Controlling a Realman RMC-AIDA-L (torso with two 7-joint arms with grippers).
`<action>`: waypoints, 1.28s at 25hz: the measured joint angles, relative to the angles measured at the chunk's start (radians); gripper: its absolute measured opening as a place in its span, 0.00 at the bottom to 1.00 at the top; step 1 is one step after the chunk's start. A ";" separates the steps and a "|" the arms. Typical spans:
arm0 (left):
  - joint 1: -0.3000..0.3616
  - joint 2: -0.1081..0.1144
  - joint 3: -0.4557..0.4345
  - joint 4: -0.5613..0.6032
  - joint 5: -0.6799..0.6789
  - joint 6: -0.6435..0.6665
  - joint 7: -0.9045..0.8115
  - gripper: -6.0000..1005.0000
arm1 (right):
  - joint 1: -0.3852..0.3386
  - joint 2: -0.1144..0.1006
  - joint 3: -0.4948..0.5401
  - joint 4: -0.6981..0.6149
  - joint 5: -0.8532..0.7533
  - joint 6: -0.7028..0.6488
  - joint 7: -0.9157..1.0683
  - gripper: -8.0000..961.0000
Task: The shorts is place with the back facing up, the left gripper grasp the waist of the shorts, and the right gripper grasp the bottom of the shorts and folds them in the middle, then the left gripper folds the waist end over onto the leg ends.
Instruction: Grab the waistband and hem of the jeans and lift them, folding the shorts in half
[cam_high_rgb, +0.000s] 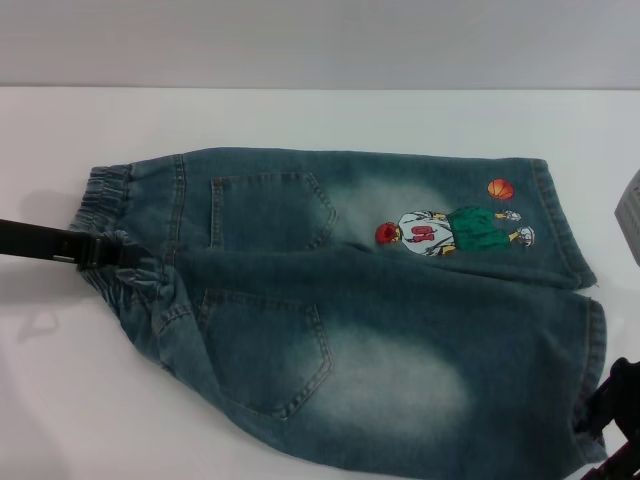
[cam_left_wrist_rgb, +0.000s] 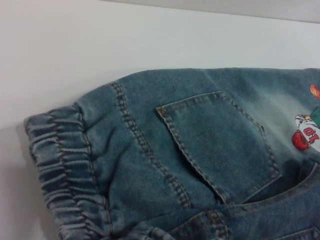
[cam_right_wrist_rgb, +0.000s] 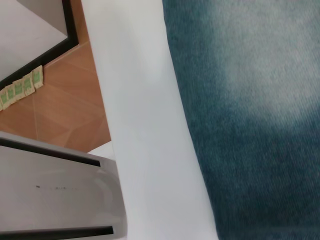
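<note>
The faded blue denim shorts (cam_high_rgb: 350, 300) lie flat on the white table (cam_high_rgb: 300, 120), back pockets up, with the cartoon print (cam_high_rgb: 450, 230) on the far leg. The ruffled waist (cam_high_rgb: 108, 188) points left and the leg ends (cam_high_rgb: 562, 225) point right. My left gripper (cam_high_rgb: 108, 252) reaches in from the left and is shut on the middle of the waist, where the band bunches up. The left wrist view shows the waist (cam_left_wrist_rgb: 65, 170) and one back pocket (cam_left_wrist_rgb: 220, 145) close up. My right gripper (cam_high_rgb: 605, 410) sits at the near leg's hem (cam_high_rgb: 597, 345), low on the right.
A grey part of my right arm shows at the head view's right edge. The right wrist view shows the denim (cam_right_wrist_rgb: 250, 125), the table's near edge (cam_right_wrist_rgb: 145, 125) and the brown floor (cam_right_wrist_rgb: 65, 100) beyond it.
</note>
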 joint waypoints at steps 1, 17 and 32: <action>0.000 0.000 0.000 0.000 0.000 0.000 0.000 0.06 | 0.000 0.001 -0.002 0.000 0.003 0.001 0.000 0.58; 0.004 -0.001 0.000 0.000 0.000 0.005 0.000 0.06 | -0.011 0.006 -0.006 0.014 0.045 0.035 -0.009 0.40; 0.010 -0.001 -0.003 0.010 -0.007 0.000 0.002 0.06 | -0.044 0.001 0.057 -0.011 0.133 0.061 -0.083 0.01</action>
